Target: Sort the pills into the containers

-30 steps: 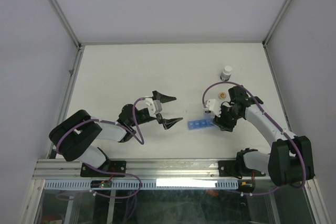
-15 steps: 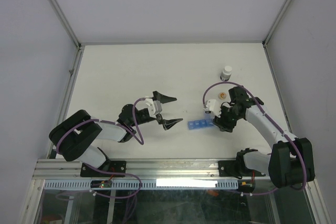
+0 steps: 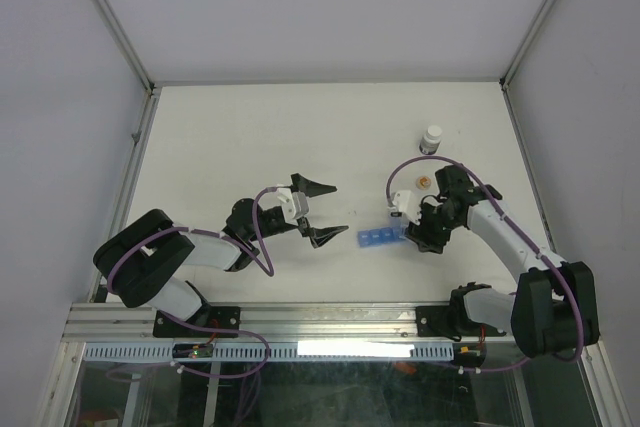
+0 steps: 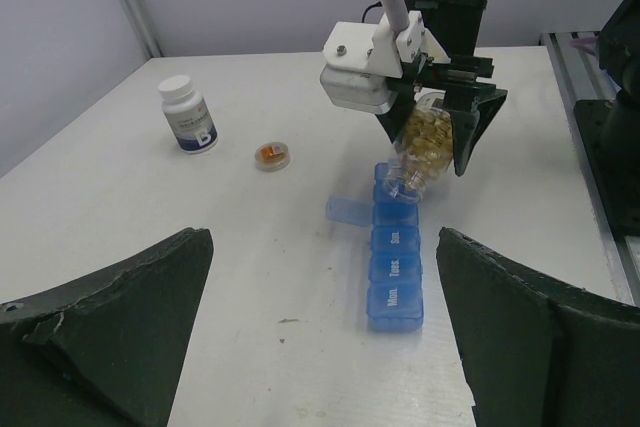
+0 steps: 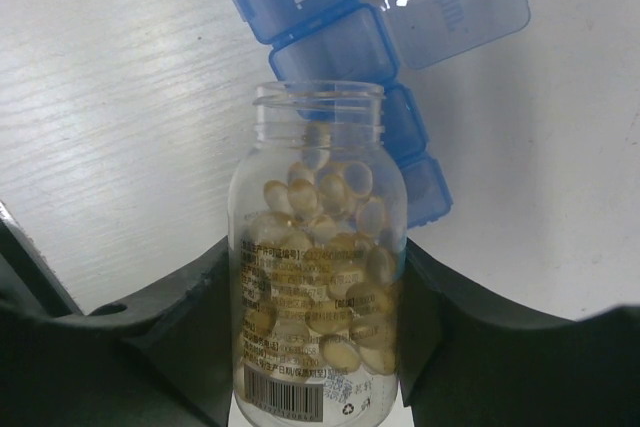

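The pill organizer (image 4: 395,267) is a narrow row of translucent blue compartments on the white table (image 4: 150,217), with printed day names and one lid (image 4: 349,212) open to the side. The right gripper (image 4: 432,132) is clamped on a clear bottle (image 5: 318,122), tilted with its mouth over the far end of the row. The pills (image 5: 330,247) are orange-tan and lie inside the bottle. The left gripper (image 3: 338,209) has its fingers wide apart, near the organizer. Compared with one second ago, nothing visibly changes.
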Available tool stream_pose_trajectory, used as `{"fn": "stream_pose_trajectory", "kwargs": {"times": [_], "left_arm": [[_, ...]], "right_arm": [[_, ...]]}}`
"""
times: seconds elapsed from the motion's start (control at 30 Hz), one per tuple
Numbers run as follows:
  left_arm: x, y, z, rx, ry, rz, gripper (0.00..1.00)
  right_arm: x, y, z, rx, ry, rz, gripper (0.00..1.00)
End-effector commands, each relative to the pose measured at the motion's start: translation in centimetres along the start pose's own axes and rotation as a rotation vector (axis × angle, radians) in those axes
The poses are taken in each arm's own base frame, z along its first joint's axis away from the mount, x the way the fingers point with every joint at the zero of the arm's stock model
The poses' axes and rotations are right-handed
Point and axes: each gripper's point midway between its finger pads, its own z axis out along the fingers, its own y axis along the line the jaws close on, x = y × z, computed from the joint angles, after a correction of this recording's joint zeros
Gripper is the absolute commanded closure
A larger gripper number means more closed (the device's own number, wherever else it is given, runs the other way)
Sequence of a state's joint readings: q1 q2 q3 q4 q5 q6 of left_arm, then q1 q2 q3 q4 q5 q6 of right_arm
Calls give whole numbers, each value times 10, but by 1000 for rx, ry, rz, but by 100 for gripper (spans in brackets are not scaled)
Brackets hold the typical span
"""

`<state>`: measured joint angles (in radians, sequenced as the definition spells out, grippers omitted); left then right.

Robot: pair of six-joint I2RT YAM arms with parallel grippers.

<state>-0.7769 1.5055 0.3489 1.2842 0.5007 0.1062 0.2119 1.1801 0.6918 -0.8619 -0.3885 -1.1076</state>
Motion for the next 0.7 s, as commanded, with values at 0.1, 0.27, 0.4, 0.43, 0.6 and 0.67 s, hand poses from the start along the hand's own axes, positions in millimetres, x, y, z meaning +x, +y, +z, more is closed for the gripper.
{"fn": "stream_pose_trajectory", "kwargs": {"times": [0.1, 0.27, 0.4, 0.43, 0.6, 0.67], "left_arm": [[-14, 0, 1, 21, -56, 59, 1], [-15, 1, 1, 21, -57, 60, 1], [-15, 0, 1, 22, -57, 60, 1], [-14, 0, 1, 23, -56, 59, 1], [-14, 0, 1, 22, -56, 61, 1], [-14, 0, 1, 25, -56, 61, 1]], "right_arm": [[-12, -2, -3, -10, -41, -6, 100], [-9, -4, -2, -3, -22, 5, 100], [0, -15, -1, 59, 22, 15, 100], [1, -12, 1, 38, 22, 21, 100], [-10, -11, -6, 52, -28, -1, 100], [-13, 1, -4, -12, -50, -28, 100]]}}
